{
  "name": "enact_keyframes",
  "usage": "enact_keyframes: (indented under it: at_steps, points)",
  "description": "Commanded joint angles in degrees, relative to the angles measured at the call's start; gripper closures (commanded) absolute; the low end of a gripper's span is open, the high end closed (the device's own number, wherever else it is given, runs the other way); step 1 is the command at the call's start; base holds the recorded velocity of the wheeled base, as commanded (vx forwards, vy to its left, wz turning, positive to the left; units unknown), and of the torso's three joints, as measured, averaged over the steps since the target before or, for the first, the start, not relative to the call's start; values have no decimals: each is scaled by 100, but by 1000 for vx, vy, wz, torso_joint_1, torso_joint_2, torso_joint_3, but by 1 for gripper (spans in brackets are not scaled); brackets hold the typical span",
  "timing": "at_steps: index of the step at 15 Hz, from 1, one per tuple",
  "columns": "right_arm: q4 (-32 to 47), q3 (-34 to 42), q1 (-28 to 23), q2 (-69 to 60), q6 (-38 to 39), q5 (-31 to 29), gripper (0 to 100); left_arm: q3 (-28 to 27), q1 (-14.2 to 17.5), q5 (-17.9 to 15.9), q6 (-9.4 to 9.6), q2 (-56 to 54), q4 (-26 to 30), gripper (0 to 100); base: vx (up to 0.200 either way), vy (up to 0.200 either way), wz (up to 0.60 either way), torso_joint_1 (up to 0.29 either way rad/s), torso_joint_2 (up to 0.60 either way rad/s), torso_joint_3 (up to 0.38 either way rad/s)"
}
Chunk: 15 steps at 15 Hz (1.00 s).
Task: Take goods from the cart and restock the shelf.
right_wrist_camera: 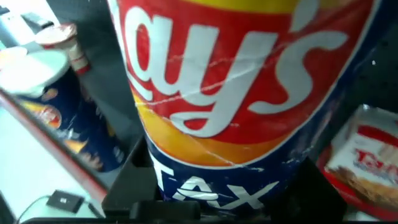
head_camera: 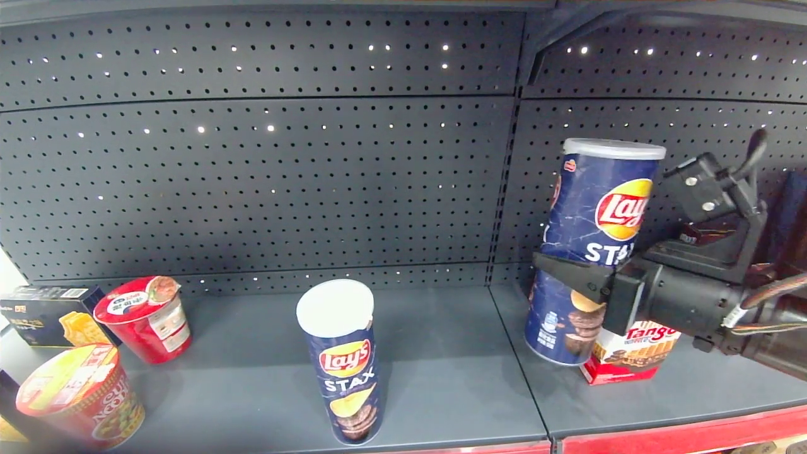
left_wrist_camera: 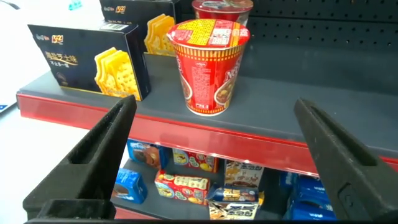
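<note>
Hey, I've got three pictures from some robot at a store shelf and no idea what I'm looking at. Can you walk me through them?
It is a two-armed robot restocking a store shelf. The wide picture comes from a camera on its head. The other two come from cameras on its wrists. In the head picture the right gripper is clamped around a blue chip can, slightly tilted, at the shelf's right, with a wafer box beside it. The right wrist picture is that can up close. A second chip can stands upright mid-shelf. Two red noodle cups and a dark cracker box sit at the left. The left gripper is open and empty.
</note>
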Motion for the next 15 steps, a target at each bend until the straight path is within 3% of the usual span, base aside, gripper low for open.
enact_keyframes:
  at_steps: [1,3,7,11,15]
  points:
    - [-842,-313,-28,1372,103,-47,100,0,2,2,-2,-2,-1,0,0,0,0,0,0,0]
    - [-895,-682,-28,1856,120,-65,100,0,2,2,-2,-2,-1,0,0,0,0,0,0,0]
    - [-886,-1649,51,2796,85,-706,100,0,2,2,-2,-2,-1,0,0,0,0,0,0,0]
    - [-719,-2862,429,3649,85,-1163,100,0,2,2,-2,-2,-1,0,0,0,0,0,0,0]
    - [-745,-3143,666,4000,76,-1199,100,0,2,2,-2,-2,-1,0,0,0,0,0,0,0]
